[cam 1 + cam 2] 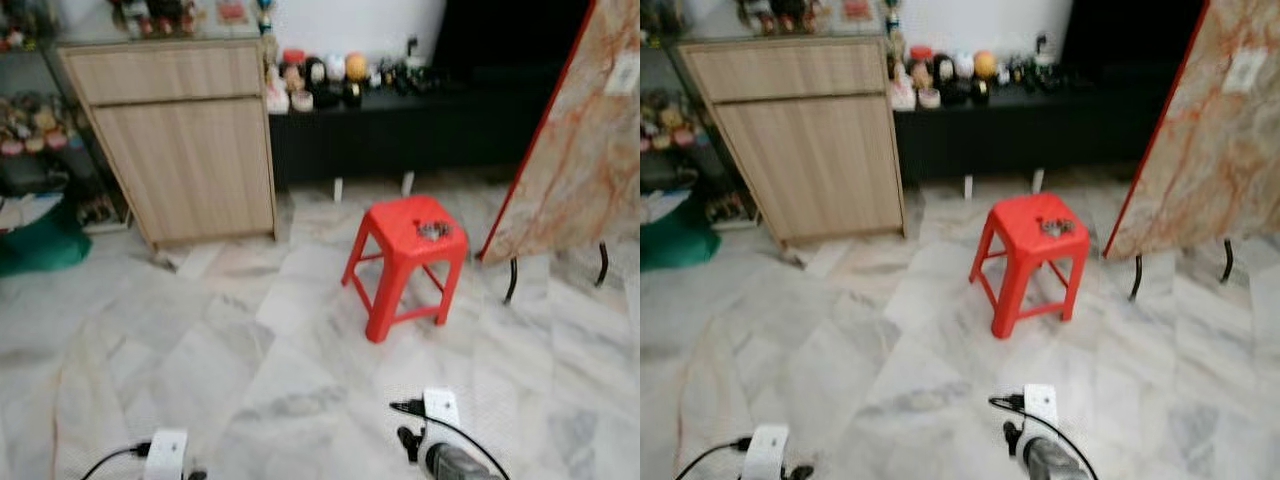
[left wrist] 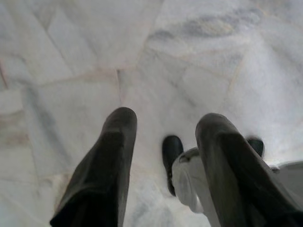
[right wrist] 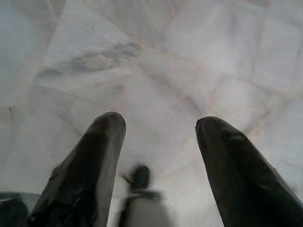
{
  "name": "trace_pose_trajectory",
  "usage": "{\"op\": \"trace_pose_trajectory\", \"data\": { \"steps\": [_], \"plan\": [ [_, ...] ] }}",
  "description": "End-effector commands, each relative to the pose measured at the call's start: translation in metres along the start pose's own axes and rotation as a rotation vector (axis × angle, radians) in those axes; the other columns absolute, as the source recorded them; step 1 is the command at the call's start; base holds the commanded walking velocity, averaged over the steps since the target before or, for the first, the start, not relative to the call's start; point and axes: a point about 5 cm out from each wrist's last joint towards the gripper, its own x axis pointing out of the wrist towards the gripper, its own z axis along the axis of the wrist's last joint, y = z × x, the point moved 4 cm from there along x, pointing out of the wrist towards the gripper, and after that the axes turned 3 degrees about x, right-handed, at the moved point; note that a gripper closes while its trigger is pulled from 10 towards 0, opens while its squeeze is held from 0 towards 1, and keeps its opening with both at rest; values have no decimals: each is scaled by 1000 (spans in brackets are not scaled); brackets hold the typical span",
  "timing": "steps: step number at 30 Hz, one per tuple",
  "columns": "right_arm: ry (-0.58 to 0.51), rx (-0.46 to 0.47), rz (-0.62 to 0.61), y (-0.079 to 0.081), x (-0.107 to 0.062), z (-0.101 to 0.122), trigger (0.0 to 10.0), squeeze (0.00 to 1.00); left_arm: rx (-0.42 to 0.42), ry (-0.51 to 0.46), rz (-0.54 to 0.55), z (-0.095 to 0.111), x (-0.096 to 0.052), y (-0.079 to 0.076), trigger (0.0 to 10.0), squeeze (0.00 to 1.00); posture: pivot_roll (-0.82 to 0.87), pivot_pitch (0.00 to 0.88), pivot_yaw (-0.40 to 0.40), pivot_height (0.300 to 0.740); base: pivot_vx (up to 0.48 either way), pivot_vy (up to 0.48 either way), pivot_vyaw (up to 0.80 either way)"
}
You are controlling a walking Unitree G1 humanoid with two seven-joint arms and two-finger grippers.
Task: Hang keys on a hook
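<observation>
a small dark bunch of keys [image 1: 433,231] is seen lying on the seat of a red plastic stool [image 1: 405,262], toward the seat's right side; the bunch is too small and blurred for single keys to be told apart. the stool stands on a pale marble floor [image 1: 260,370], a little right of the middle of the head views. to its right a marble-patterned slab with a red edge [image 1: 575,150] is propped up on thin black legs. behind the stool a low black shelf [image 1: 400,125] is set along the wall, lined with small figurines [image 1: 320,78], and to the left of that a light wooden cabinet [image 1: 180,150] is placed, with open shelving of small items and a green object on the floor further left.

both arms are held low at the bottom edge of the head views, well apart from the stool and the keys. the left gripper [image 2: 163,135] is seen in its wrist view with its two black fingers [image 2: 106,165] spread wide, nothing held between them, only floor and a blurred part of the robot's own body below. the right gripper [image 3: 161,125] is likewise spread wide and holds nothing, its fingers [image 3: 92,161] pointed down at the marble, touching nothing
</observation>
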Motion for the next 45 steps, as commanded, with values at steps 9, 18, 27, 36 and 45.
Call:
{"op": "trace_pose_trajectory", "data": {
  "steps": [9,18,27,36,45],
  "plan": [
    [1,-1,-26,-10,-1,-1,10000,0,-51,-21,-1,0,0,-5,10000,0,116,0,-36,740,0,0,0],
    [-7,9,-25,-11,-1,0,10000,0,-57,-17,-29,0,0,-8,10000,0,115,0,-39,740,0,0,0],
    [-17,24,-25,-11,-1,0,10000,0,-59,-16,-46,-1,0,-10,10000,0,113,0,-40,740,63,0,0],
    [-20,25,-28,-12,-1,0,10000,0,-53,-14,-51,-1,0,-11,10000,0,111,0,-40,740,292,0,0],
    [-34,27,-26,-12,-1,2,10000,0,-47,-16,-63,0,1,-12,10000,0,105,0,-37,740,299,0,0]
  ]
}}
